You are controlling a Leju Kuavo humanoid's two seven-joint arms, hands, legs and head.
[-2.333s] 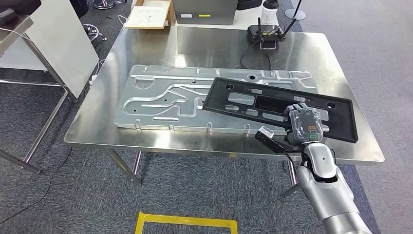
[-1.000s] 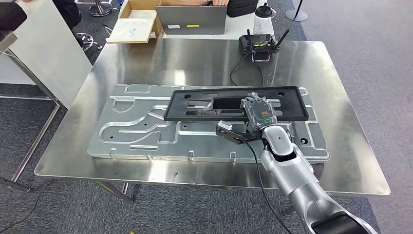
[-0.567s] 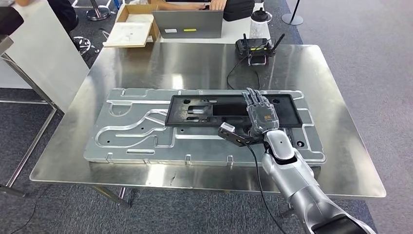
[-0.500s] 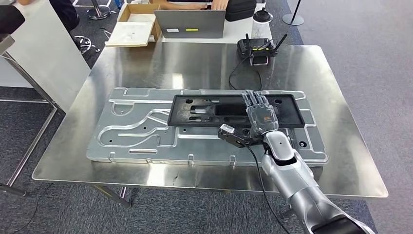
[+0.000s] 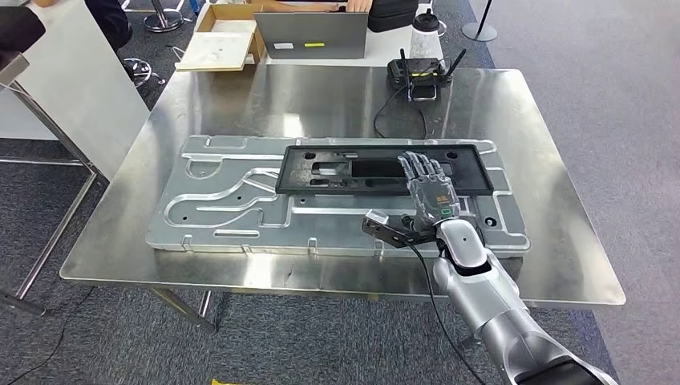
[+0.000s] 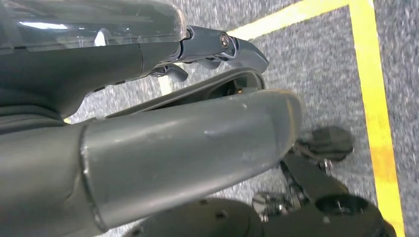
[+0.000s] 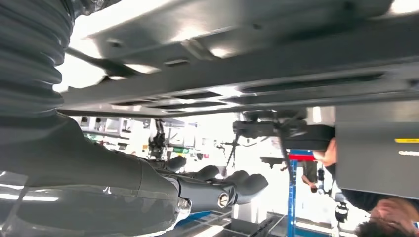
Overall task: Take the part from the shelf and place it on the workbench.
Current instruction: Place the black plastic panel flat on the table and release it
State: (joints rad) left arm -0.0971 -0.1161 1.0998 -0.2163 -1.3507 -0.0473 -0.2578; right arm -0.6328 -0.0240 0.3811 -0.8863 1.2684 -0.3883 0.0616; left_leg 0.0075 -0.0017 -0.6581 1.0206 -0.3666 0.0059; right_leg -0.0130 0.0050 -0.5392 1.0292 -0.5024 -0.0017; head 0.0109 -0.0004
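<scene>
The right robot hand (image 5: 427, 188), fingers now spread and lifted off the black plastic frame (image 5: 383, 169) atop the stamped metal panel (image 5: 240, 200), suggests placement is done.

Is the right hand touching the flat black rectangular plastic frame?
Cannot tell. In the head view the right hand, fingers spread, overlaps the black frame's near edge, but neither contact nor a gap shows plainly.

No text is reading legibly in any view. A yellow label on the grey case (image 5: 311, 34) beyond the workbench's (image 5: 561, 273) far edge is showing print too small to resolve.
</scene>
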